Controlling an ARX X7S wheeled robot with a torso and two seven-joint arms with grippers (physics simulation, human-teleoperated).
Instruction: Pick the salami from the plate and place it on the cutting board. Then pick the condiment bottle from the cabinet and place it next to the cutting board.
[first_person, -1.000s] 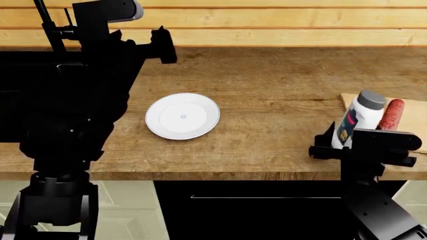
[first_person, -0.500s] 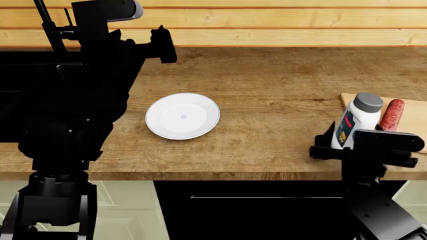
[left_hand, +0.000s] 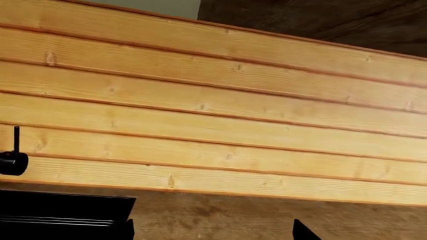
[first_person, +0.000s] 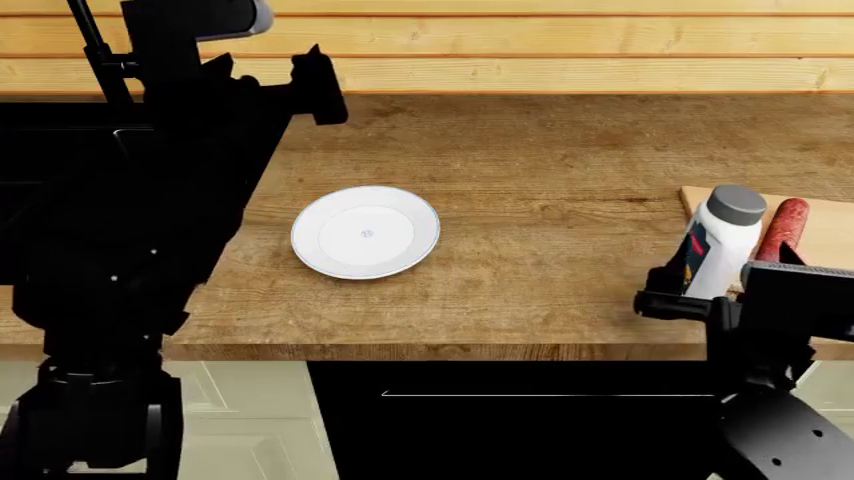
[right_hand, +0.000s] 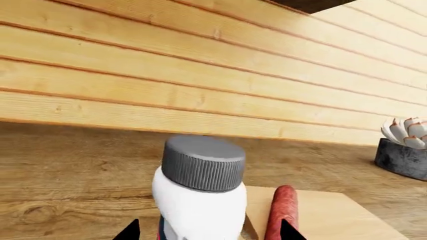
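The white condiment bottle with its grey cap stands upright on the brown counter, against the left edge of the tan cutting board. The dark red salami lies on that board, just right of the bottle, and shows as the salami in the right wrist view. My right gripper is open around the bottle's lower body, with a gap on each side. The white plate sits bare at mid-counter. My left gripper is open and holds nothing, raised near the plank wall.
My black left arm hides the counter's left side. A dark faucet rises at the back left. A dark pot holding a pale succulent stands at the far right. The counter's front edge runs below the plate.
The bottle has gone from tilted to upright. My right gripper has shifted a little right and toward the counter's front edge. The left arm has edged left.
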